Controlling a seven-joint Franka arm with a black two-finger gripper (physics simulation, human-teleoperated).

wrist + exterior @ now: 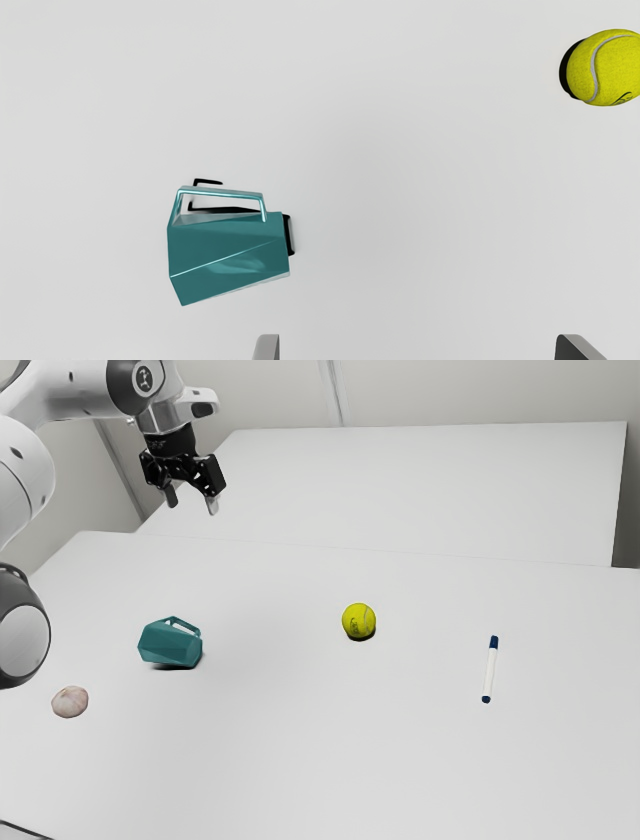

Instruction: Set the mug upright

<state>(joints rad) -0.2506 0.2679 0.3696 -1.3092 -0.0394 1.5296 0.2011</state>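
Exterior view: shell (70, 702) near tipped mug (170, 645); ball (359, 621), marker (490, 670) well apart from it; gripper (192, 507) spread above table (300, 750).

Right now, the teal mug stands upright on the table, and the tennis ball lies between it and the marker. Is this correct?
Not quite: the teal mug lies on its side on the table, as the wrist view shows. The tennis ball does lie between it and the marker.

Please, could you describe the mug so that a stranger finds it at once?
On the white table, look toward the exterior view's left, between the tennis ball and the pinkish shell. The mug is the teal, faceted one lying on its side, the only thing with a handle.
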